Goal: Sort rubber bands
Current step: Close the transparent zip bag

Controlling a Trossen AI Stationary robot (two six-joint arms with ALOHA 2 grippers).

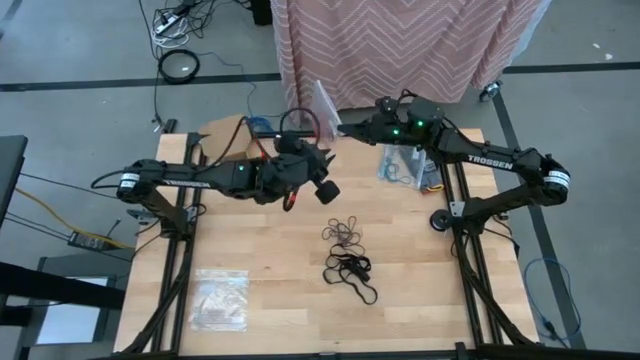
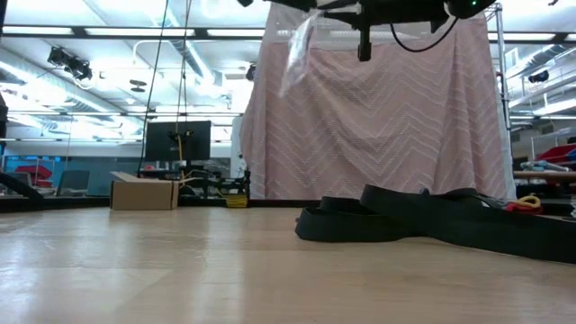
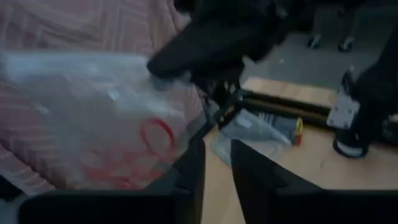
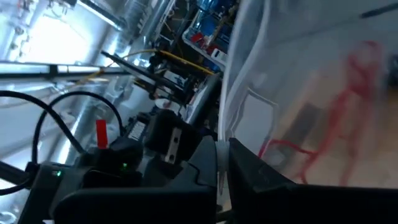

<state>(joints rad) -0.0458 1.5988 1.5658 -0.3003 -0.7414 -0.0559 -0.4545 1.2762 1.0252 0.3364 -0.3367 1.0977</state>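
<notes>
A clear plastic bag [image 1: 322, 103] with red rubber bands [image 4: 348, 93] inside hangs in the air over the table's far edge. My right gripper [image 1: 343, 125] is shut on it. In the low view the bag [image 2: 297, 49] dangles high above the table. My left gripper [image 1: 315, 162] hovers just near of the bag, and its fingers [image 3: 193, 171] are a narrow gap apart with nothing between them. The left wrist view shows the bag [image 3: 93, 112] and its red bands [image 3: 155, 134] beside those fingers. Loose brown bands [image 1: 345, 235] and black bands [image 1: 350, 270] lie on the table. My right gripper pinches the clear bag by an edge [image 4: 227, 134] between its two fingers. It comes roughly level from the table's right side. The bag is lifted clear of the table and hangs from the hold, with the red bands low inside it.
A clear bag holding blue bands [image 1: 400, 165] lies at the table's far right, under my right arm. Another bag with tan bands [image 1: 220, 298] lies near the left corner. A pink zigzag cloth [image 1: 400, 40] hangs beyond the far edge.
</notes>
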